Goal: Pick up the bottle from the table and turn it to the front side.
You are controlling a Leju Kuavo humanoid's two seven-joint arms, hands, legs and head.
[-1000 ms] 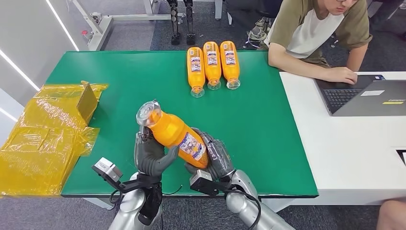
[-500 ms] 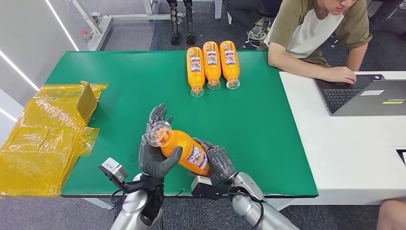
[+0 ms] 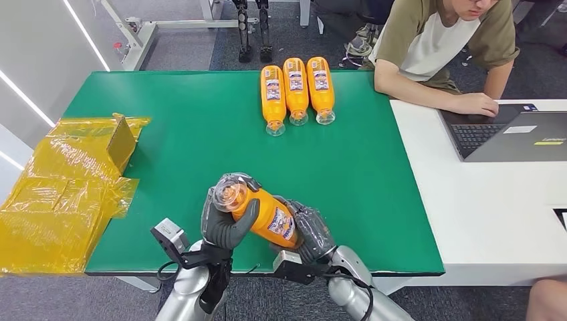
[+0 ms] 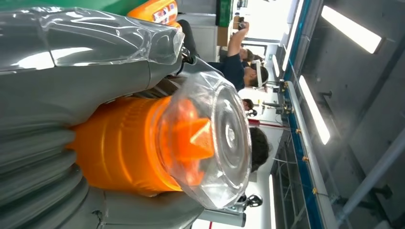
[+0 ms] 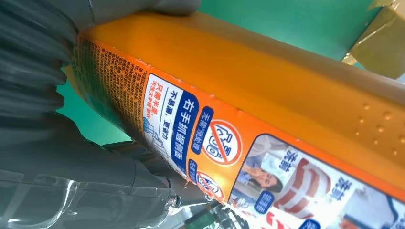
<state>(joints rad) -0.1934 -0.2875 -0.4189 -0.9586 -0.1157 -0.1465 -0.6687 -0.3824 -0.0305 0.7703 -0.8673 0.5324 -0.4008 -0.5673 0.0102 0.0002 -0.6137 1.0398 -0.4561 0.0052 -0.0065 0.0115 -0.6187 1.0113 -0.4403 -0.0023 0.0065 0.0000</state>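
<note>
Both hands hold the orange bottle (image 3: pixel 257 210) above the near edge of the green surface (image 3: pixel 374 174): the left hand (image 3: pixel 224 224) grips the neck below the clear faceted cap, the right hand (image 3: pixel 311 231) clasps the labelled base, probably for rotating the smooth plastic body

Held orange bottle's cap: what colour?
Clear transparent cap over an orange nozzle, on the orange plastic bottle; shows best in the left wrist view.
</note>
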